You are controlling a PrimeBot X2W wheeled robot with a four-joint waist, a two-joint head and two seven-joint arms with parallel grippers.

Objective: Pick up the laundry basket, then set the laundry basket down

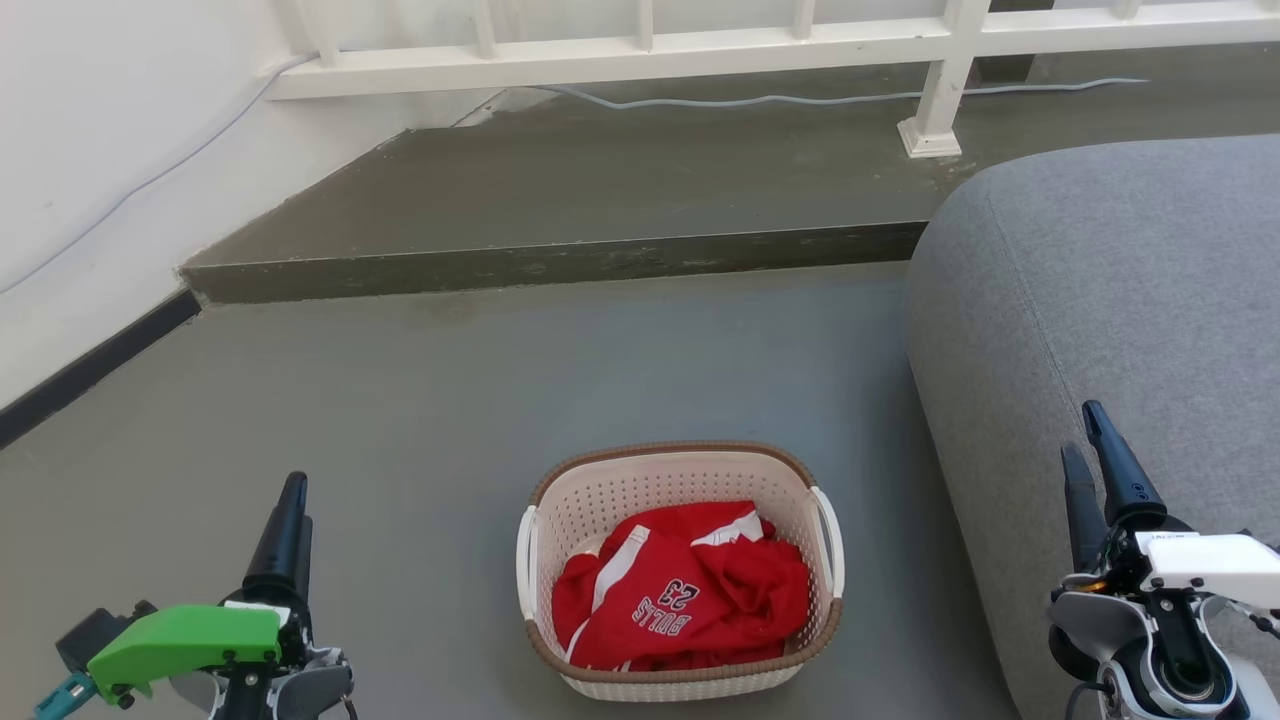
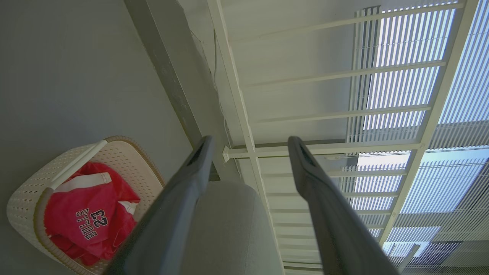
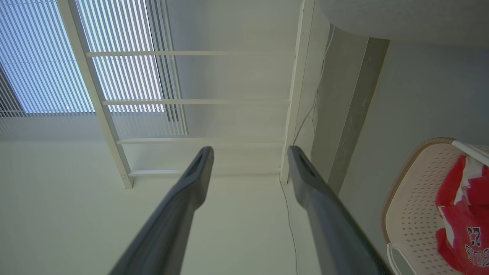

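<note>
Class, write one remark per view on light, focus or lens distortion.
Head view: soft even daylight, the cream perforated plastic laundry basket sharp. Left wrist view: the slatted window glares bright; the left gripper's dark fingers look soft near the lens. Right wrist view: the white railing bars splay.

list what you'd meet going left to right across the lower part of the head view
left end effector → laundry basket → right end effector
</note>
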